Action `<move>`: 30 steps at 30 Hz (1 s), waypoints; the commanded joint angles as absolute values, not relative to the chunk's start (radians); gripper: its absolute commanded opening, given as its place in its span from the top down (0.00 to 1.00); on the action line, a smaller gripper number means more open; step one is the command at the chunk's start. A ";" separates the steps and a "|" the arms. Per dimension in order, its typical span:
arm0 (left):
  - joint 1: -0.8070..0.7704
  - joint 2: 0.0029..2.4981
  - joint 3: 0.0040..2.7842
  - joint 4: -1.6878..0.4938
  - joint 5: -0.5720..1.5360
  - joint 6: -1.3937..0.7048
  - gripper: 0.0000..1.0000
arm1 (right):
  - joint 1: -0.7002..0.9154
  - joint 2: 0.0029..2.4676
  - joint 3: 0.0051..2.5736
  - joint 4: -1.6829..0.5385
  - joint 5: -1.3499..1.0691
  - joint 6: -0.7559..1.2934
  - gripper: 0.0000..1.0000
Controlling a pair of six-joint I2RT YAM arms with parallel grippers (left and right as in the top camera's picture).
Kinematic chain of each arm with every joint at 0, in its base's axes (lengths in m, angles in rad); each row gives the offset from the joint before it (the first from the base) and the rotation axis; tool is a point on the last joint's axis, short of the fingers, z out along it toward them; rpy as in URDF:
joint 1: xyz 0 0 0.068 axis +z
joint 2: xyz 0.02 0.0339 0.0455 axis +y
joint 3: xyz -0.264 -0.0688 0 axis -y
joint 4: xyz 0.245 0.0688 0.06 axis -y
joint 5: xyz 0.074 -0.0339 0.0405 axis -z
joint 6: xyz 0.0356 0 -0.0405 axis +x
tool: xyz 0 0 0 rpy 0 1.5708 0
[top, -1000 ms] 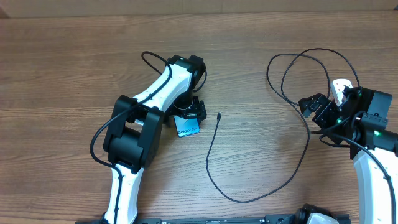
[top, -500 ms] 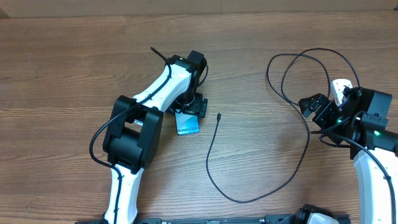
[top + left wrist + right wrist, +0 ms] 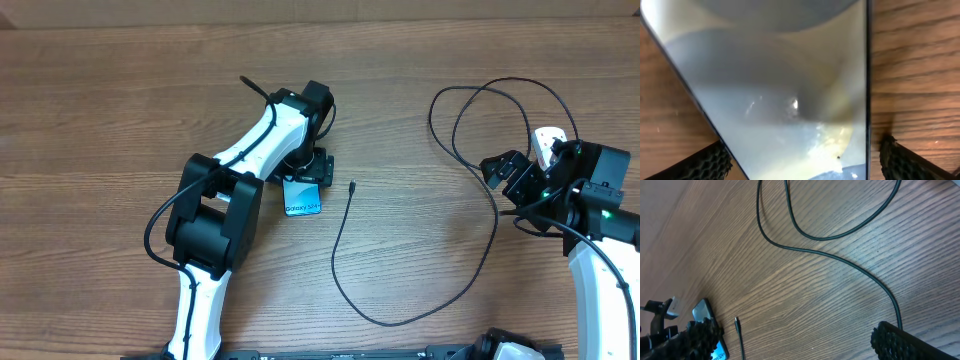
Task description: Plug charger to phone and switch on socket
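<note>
Overhead view of a wooden bench (image 3: 100, 100) with two white-and-black robot arms. The left arm reaches from the lower left toward the middle of the bench. Its tool (image 3: 304, 180) is lowered over the far end of a smartphone (image 3: 302, 197). The phone lies flat on the wood, slightly left of centre, with its light blue screen up and "Galaxy" text showing.

In the left wrist view the glossy screen fills most of the picture. One textured black fingertip (image 3: 707, 162) is at the phone's left edge, and whether it touches is unclear. The other is off to the right, with a strip of bare wood between it and the phone. The jaws are spread wide and straddle the phone without clamping it.

The thin black charger cable (image 3: 338, 265) lies loose on the bench. Its small plug tip (image 3: 353, 186) rests just right of the phone, not touching it. From there the cable runs toward the near edge, curves right, then climbs into several loops at the upper right.

The right arm's tool (image 3: 505, 178) sits beside those loops, jaws fully spread and holding nothing. A small white object (image 3: 546, 145) shows behind this arm, too hidden to identify.
</note>
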State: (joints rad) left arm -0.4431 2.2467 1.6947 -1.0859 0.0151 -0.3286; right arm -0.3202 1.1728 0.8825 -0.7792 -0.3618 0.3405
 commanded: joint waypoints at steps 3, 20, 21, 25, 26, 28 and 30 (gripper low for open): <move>-0.433 2.351 1.639 -1.001 -0.138 -0.201 0.11 | -0.322 1.175 0.899 -0.777 -0.356 0.340 0.00; -0.430 2.350 1.639 -1.052 -0.179 -0.404 0.00 | -0.322 1.175 0.899 -0.776 -0.356 0.340 0.00; -0.430 2.350 1.639 -1.055 -0.172 -0.403 0.00 | -0.322 1.175 0.899 -0.776 -0.356 0.340 0.00; -0.430 2.350 1.639 -1.069 -0.159 -0.396 0.00 | -0.322 1.175 0.899 -0.777 -0.356 0.340 0.00; -0.430 2.350 1.639 -1.069 -0.159 -0.397 0.00 | -0.322 1.175 0.899 -0.776 -0.356 0.340 0.00; -0.430 2.350 1.639 -1.066 -0.157 -0.400 0.05 | -0.322 1.175 0.899 -0.777 -0.356 0.340 0.00; -0.429 2.350 1.639 -1.065 -0.157 -0.425 0.09 | -0.322 1.175 0.899 -0.777 -0.356 0.340 0.00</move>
